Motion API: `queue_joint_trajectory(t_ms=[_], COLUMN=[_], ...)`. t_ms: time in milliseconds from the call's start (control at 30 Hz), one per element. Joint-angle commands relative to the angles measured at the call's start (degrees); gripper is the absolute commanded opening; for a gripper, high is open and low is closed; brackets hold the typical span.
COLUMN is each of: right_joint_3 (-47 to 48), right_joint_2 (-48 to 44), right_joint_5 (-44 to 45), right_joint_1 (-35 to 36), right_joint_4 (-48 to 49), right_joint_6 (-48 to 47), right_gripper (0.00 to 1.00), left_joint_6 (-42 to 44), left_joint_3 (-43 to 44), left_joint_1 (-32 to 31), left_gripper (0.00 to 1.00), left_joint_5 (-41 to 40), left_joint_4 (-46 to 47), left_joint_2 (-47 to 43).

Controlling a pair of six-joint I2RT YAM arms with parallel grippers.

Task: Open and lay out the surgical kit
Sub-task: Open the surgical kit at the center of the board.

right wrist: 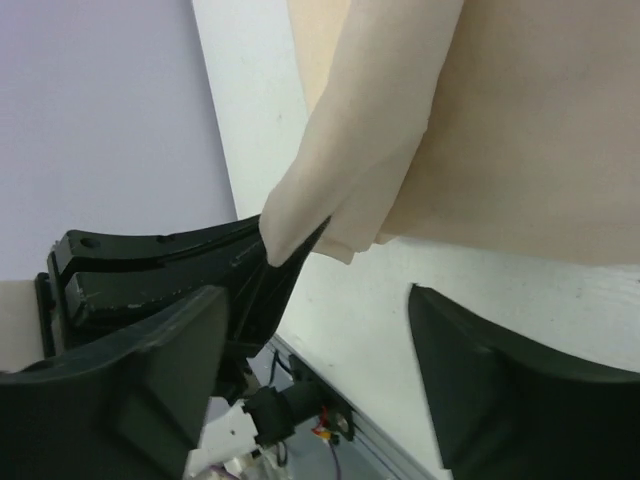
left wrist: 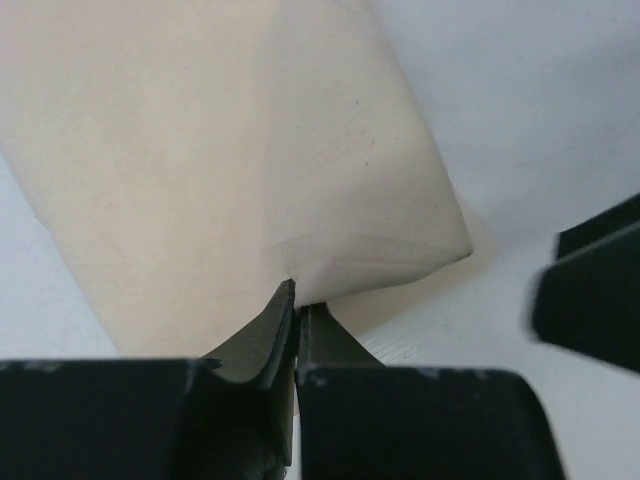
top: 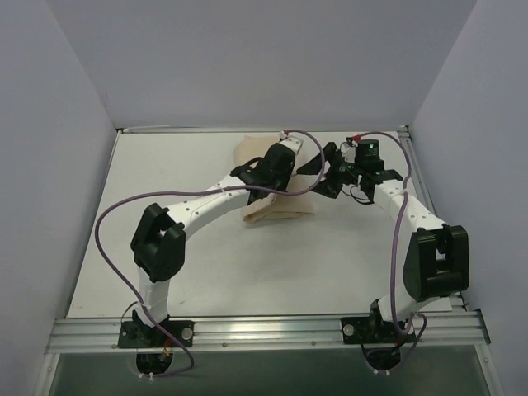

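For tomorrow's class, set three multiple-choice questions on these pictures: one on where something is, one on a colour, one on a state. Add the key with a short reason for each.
1. Where on the table does the cloth lie?
A. At the near edge, by the arm bases
B. In the far half, near the middle
C. Hanging off the left side

2. What colour is the cloth?
A. Beige
B. Blue
C. Green

3. How are the left arm's fingers?
A. Wide open above bare table
B. Shut with nothing between them
C. Shut on a fold of the cloth

Key:
1 B, the top view shows it in the far half, about midway across.
2 A, all three views show a pale beige.
3 C, the left wrist view shows the tips pinched together on a cloth fold.
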Motion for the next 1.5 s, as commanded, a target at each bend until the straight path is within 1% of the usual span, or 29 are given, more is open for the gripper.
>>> queue_joint_trajectory(t_ms=[0,33,100,133,167,200,267,300,333,400,433,467,500,533,567,633,667,733,833,900,1000,1033,1100,1133,1167,1333,1400,1467], right_joint_3=[8.47,10.42,15.33,16.5,17.55,19.3,21.16,22.04,23.44,24.76,26.42,27.4,28.62,29.94,32.56,34.51,35.74,37.07,39.44,41.02,44.0,44.97,46.38,47.52,48.66,59.02,61.5,63.34], right_joint_2=[-0.64,0.49,2.08,3.65,4.36,5.76,7.44,9.01,9.81,11.13,12.53,13.33,15.16,16.14,17.1,19.74,20.36,22.2,23.96,25.1,27.47,28.09,29.5,30.12,30.9,38.81,41.53,42.77], right_joint_5=[3.84,4.83,6.06,7.11,7.64,8.26,10.8,11.51,12.39,13.36,14.23,15.46,16.34,17.57,20.28,22.14,22.76,25.39,29.0,30.06,34.09,37.24,40.59,42.61,47.33,54.74,58.69,60.03], right_joint_1=[-1.28,-1.29,-1.11,-0.76,-0.41,0.2,2.83,3.98,6.08,8.37,9.51,12.05,13.38,14.78,17.41,19.53,20.5,22.79,25.16,26.74,28.76,30.43,32.02,33.94,34.91,40.45,42.74,44.14], right_joint_4=[-8.11,-12.67,-16.65,-19.28,-20.26,-21.23,-24.39,-25.18,-25.98,-26.33,-27.21,-27.56,-28.26,-30.01,-30.64,-31.69,-31.52,-31.61,-32.04,-32.05,-33.1,-33.36,-32.41,-32.23,-32.4,-37.31,-39.68,-40.83], right_joint_6=[-7.73,-12.01,-15.64,-18.79,-20.3,-21.89,-25.83,-26.99,-27.78,-30.07,-30.68,-32.08,-33.05,-34.02,-34.81,-35.96,-35.96,-35.79,-35.7,-35.87,-36.84,-37.02,-37.02,-36.67,-36.32,-36.84,-36.41,-36.14], right_gripper=[0.82,0.9,0.91,0.91,0.9,0.88,0.81,0.76,0.74,0.72,0.71,0.71,0.71,0.71,0.72,0.74,0.76,0.79,0.82,0.82,0.77,0.77,0.76,0.76,0.76,0.78,0.79,0.78], left_joint_6=[-1.76,-2.47,-4.92,-5.89,-7.38,-8.01,-9.5,-10.03,-10.64,-12.57,-13.1,-14.68,-15.91,-17.23,-19.68,-21.28,-22.07,-22.25,-22.6,-22.69,-21.55,-21.37,-21.11,-20.76,-19.89,-17.51,-16.98,-16.8], left_joint_3=[-1.55,-2.6,-6.1,-7.43,-8.75,-11.55,-14.29,-16.91,-18.16,-20.97,-24.29,-26.06,-27.73,-31.05,-32.57,-35.56,-38.18,-39.96,-41.54,-41.81,-42.16,-42.16,-42.34,-42.51,-42.51,-40.59,-39.88,-39.27], left_joint_1=[4.8,5.86,10.33,12.0,13.85,17.17,20.09,23.06,24.57,26.95,29.48,30.55,31.78,34.32,35.3,37.84,38.29,38.74,38.65,38.74,38.83,38.83,38.91,38.91,38.91,39.26,39.44,39.7], left_gripper=[0.02,0.02,0.02,0.02,0.02,0.02,0.02,0.02,0.02,0.02,0.02,0.03,0.1,0.34,0.47,0.63,0.64,0.64,0.65,0.65,0.65,0.65,0.64,0.63,0.62,0.58,0.57,0.58], left_joint_5=[0.72,0.82,2.04,2.49,3.19,3.8,3.64,3.46,3.28,2.5,2.32,2.4,2.49,2.84,4.23,6.7,9.67,11.89,9.88,6.64,5.83,6.09,6.18,6.53,6.79,8.29,8.99,10.39], left_joint_4=[-0.87,-1.39,-2.62,-2.97,-3.24,-3.24,-3.41,-3.59,-4.29,-5.43,-5.79,-6.31,-6.84,-8.15,-8.68,-9.22,-9.04,-8.6,-10.7,-11.85,-12.29,-12.21,-12.03,-11.42,-10.98,-10.36,-10.71,-11.06], left_joint_2=[-5.75,-8.64,-11.73,-15.13,-16.91,-18.58,-23.59,-25.0,-27.62,-29.92,-32.02,-33.09,-33.88,-35.37,-35.91,-37.05,-37.31,-38.45,-40.64,-41.88,-42.94,-42.59,-41.98,-41.11,-40.57,-36.18,-34.86,-32.84])
